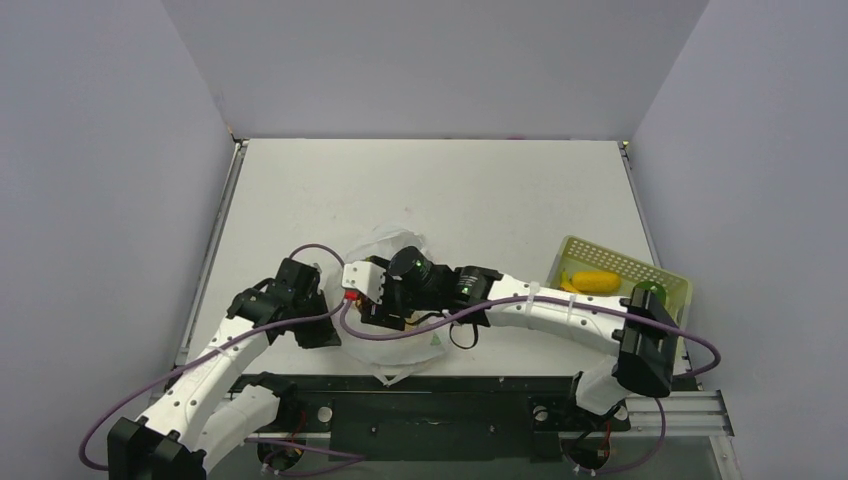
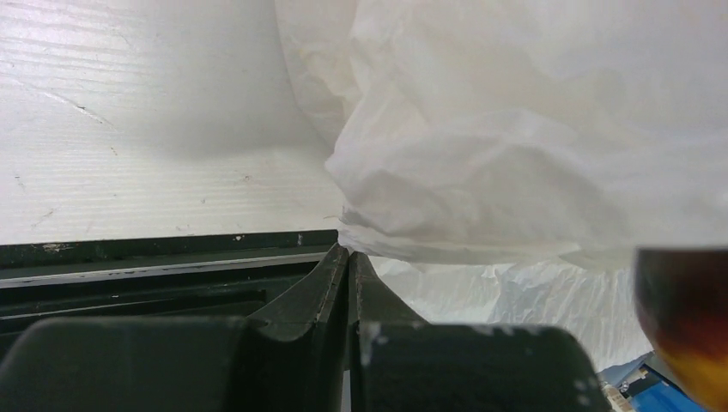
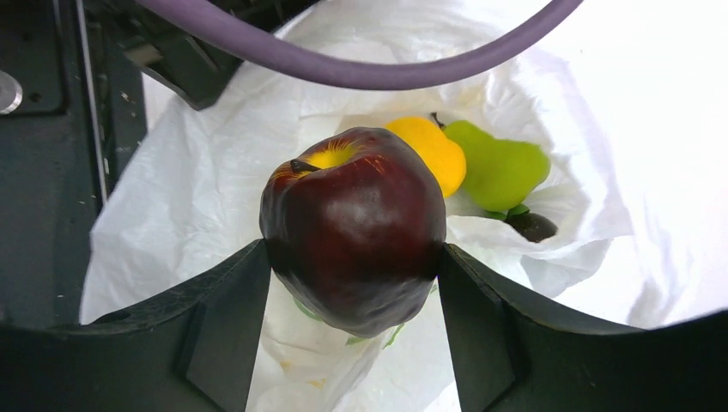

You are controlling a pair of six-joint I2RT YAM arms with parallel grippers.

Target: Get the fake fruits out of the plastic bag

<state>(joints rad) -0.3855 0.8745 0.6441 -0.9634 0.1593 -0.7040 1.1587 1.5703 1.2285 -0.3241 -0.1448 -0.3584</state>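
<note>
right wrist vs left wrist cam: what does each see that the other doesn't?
Right wrist only: the right tool closed on a dark red apple, with a yellow fruit and green pear down in the open bag. Left wrist only: a close view of the left tool shut on the bag's edge, table behind. Both: the white bag and the left tool; the dark round edge at the left view's right is probably that apple.
</note>
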